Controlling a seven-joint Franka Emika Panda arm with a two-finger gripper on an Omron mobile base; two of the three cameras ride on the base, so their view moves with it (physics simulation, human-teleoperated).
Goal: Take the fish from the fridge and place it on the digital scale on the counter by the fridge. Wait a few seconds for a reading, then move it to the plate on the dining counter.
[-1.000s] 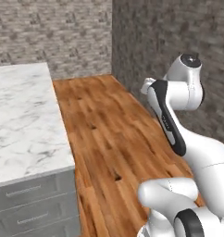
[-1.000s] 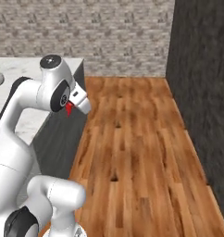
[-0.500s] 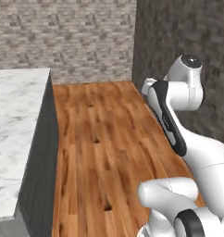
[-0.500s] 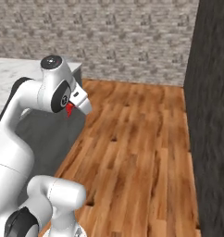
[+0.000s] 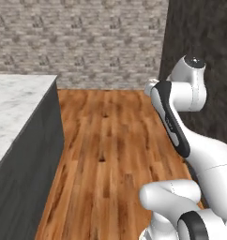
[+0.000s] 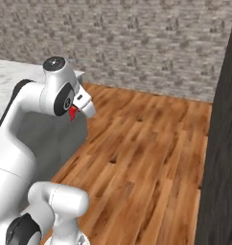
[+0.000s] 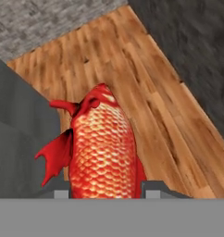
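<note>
Two dark fingertips are being seen flanking the fish, which is being gripped between the jaws of the gripper and carried in the air over the wood floor. From the right base view, only a small red bit of the fish is being shown under the hand, probably its tail. White marble of the dining counter is being shown to the arm's left, its grey base below. Brick wall is being seen behind.
</note>
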